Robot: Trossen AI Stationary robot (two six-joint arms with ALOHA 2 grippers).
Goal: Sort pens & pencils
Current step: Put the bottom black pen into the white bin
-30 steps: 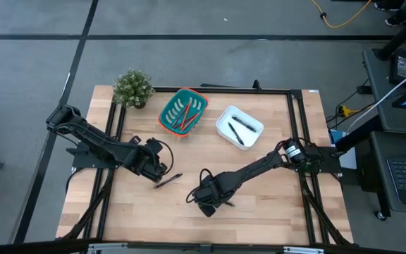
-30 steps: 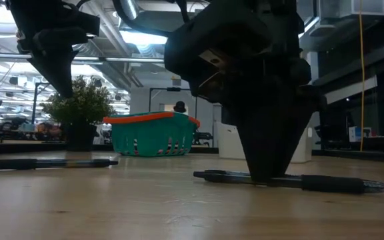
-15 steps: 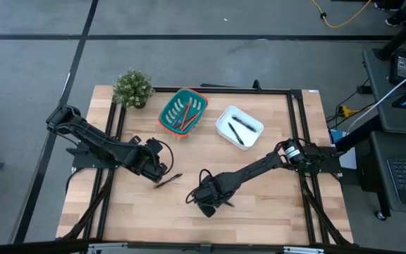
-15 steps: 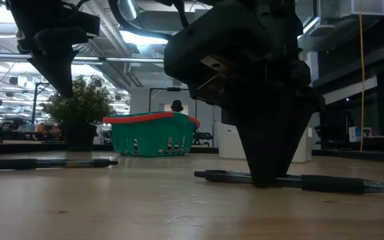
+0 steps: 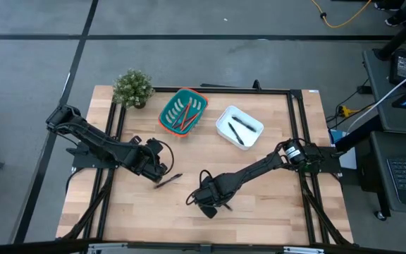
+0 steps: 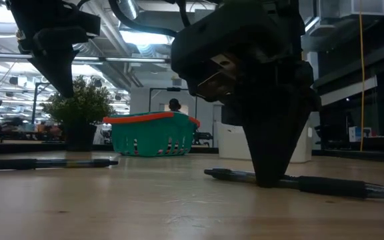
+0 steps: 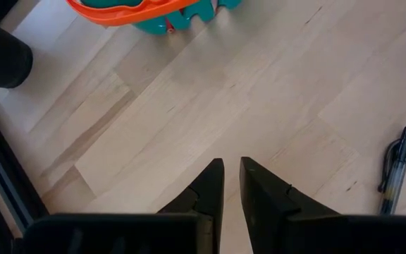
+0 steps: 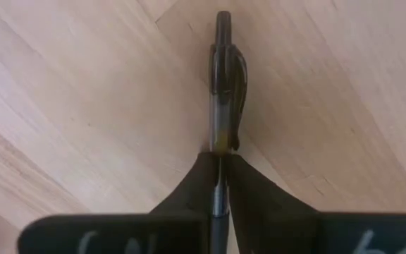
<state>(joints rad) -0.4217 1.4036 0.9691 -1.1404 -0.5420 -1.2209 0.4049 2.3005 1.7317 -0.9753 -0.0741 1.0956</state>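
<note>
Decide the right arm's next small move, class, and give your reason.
Probably lift straight up: the right tool is shut on the slim black plastic pen, which lies on the light wooden table. Two pens already lie in the white rectangular bin, its likely destination.

The high camera looked straight down on the whole bench [image 5: 259,212] from far above. The low camera sat at bench-top level, close before the right end effector [image 6: 269,179], facing the room. Each wrist camera looked closely past its own fingers at the wood. High and low views shared the teal basket [image 5: 182,111] beyond that end effector.
</note>
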